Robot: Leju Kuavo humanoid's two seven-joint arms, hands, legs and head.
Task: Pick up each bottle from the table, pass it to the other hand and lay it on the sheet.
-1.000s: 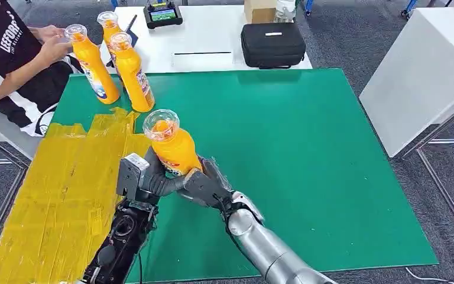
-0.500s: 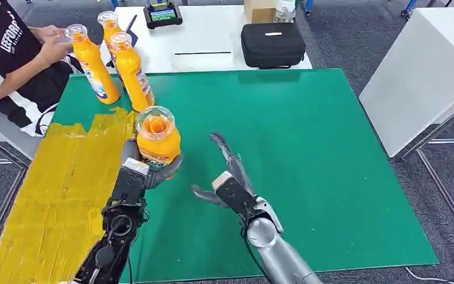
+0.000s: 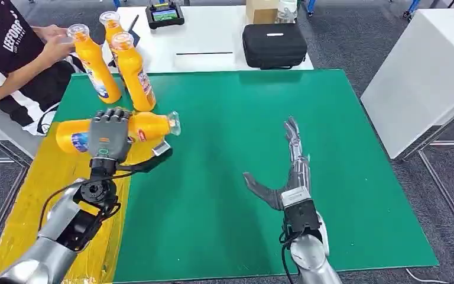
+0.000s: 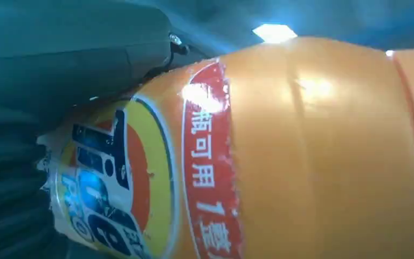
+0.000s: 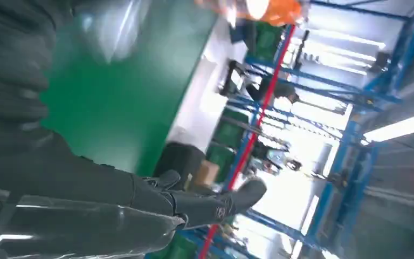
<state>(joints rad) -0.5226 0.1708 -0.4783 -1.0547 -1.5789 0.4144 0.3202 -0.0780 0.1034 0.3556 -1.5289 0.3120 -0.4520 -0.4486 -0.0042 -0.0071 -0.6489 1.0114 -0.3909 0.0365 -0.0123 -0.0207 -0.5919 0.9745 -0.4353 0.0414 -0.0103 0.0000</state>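
Currently we log one orange bottle (image 3: 142,126) gripped on its side in the left robot hand (image 3: 109,134), held over the edge where the yellow sheet (image 3: 41,213) meets the green tabletop (image 3: 242,118). We list the right robot hand (image 3: 289,171) with fingers spread, holding nothing, above the green. We count three more bottles (image 3: 131,74) upright at the far corner, a person's hands beside them.
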